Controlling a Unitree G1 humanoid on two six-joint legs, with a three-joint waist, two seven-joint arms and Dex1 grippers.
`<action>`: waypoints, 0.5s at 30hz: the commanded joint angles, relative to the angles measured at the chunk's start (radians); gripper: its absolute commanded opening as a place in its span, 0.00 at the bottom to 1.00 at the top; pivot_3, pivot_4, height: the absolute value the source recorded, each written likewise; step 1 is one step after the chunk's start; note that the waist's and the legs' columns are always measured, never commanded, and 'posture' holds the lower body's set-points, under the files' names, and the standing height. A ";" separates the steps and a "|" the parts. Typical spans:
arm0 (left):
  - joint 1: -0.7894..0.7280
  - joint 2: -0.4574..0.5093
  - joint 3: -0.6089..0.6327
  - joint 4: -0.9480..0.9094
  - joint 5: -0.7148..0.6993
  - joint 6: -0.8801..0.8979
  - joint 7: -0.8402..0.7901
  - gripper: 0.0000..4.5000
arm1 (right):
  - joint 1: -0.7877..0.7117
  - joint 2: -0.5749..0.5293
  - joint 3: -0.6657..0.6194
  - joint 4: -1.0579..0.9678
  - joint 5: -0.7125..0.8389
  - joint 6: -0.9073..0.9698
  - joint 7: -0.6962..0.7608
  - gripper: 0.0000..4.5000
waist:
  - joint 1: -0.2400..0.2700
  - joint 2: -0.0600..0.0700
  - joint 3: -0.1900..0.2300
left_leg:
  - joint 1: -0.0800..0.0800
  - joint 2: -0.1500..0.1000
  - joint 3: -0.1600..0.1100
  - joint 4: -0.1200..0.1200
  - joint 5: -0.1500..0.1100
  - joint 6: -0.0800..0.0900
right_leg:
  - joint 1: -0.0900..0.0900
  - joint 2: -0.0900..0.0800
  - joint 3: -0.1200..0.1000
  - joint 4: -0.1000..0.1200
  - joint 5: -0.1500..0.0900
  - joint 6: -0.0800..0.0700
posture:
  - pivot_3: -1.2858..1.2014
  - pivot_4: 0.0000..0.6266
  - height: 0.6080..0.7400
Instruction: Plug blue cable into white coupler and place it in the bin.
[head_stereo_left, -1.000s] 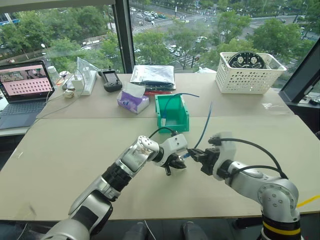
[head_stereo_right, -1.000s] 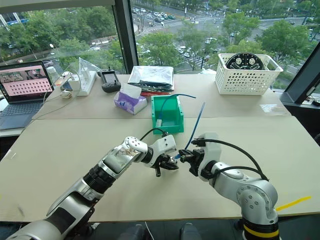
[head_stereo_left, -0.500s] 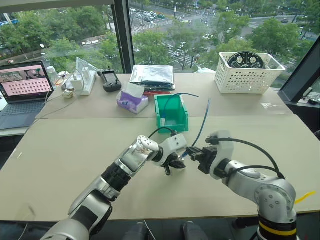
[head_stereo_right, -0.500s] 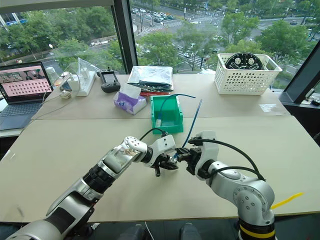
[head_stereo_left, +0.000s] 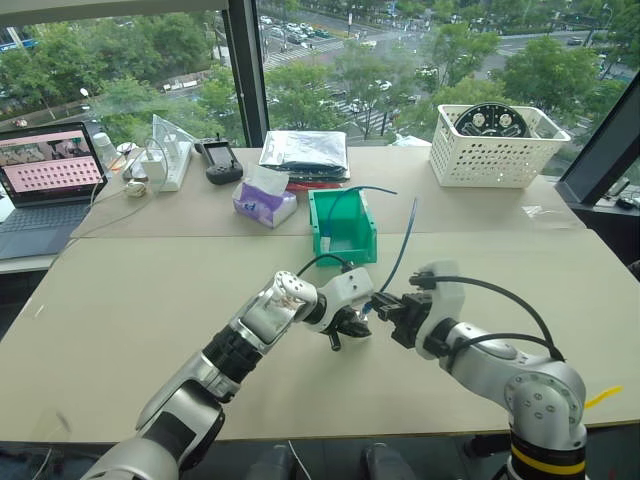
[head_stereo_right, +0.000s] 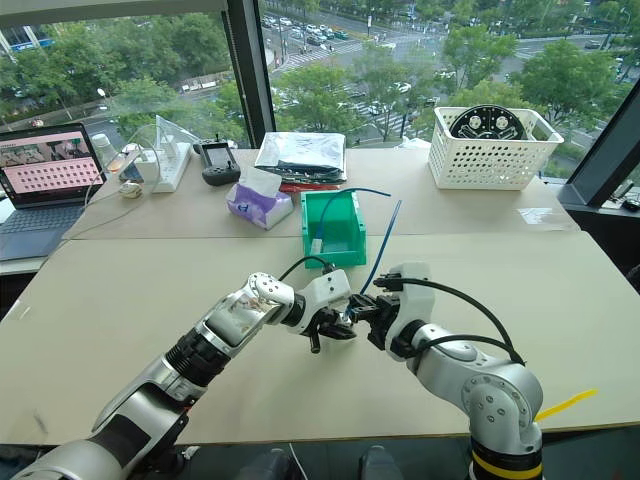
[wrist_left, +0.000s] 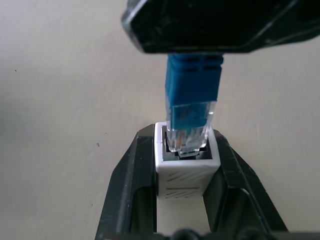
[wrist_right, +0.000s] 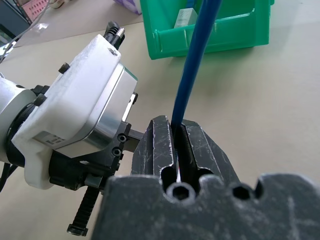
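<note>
My left gripper (wrist_left: 185, 137) is shut on the white coupler (wrist_left: 184, 177), held socket-up between its black fingers (wrist_left: 131, 185). The clear plug of the blue cable (wrist_left: 192, 117) sits in the mouth of that socket. My right gripper (wrist_right: 177, 125) is shut on the blue cable (wrist_right: 197, 65) just behind the plug. Both grippers meet above the table's middle, left gripper (head_stereo_left: 350, 322) facing right gripper (head_stereo_left: 388, 308), and the cable (head_stereo_left: 405, 250) rises away behind them. The green bin (head_stereo_left: 343, 228) stands a short way beyond them.
Another blue cable (head_stereo_left: 350, 192) hangs out of the bin. A purple tissue pack (head_stereo_left: 265, 203) lies to its left. A white lattice basket (head_stereo_left: 500, 140) stands at the back right, a laptop (head_stereo_left: 45, 185) at the far left, and a silver bag (head_stereo_left: 305, 150) at the back.
The right arm's elbow has swung in slightly and the cable's free end has tipped a little left. The right gripper has moved slightly left, toward the left gripper, which keeps its place; both keep their grips.
</note>
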 joint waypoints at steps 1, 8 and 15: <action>-0.012 -0.002 -0.011 0.006 0.014 0.011 0.006 0.15 | 0.030 0.019 0.019 0.005 0.021 0.014 0.007 0.00 | -0.001 0.000 0.000 | 0.000 0.000 0.000 0.000 0.000 0.000 | 0.000 0.000 0.000 0.000 0.000 0.000 | 0.52 0.24 0.90; -0.011 -0.003 -0.009 0.006 0.015 0.010 0.009 0.15 | 0.057 0.057 -0.017 0.016 0.035 0.010 -0.018 0.00 | 0.000 0.000 0.000 | 0.000 0.000 0.000 0.000 0.000 0.000 | 0.000 0.000 0.000 -0.001 0.000 0.000 | 0.52 0.24 0.90; -0.008 -0.007 -0.007 0.004 0.013 0.012 0.013 0.15 | 0.083 0.045 -0.002 0.019 0.048 0.029 -0.013 0.00 | 0.000 0.000 0.000 | 0.000 0.000 0.000 0.000 0.000 0.000 | 0.000 0.000 0.000 -0.001 0.000 0.000 | 0.52 0.24 0.90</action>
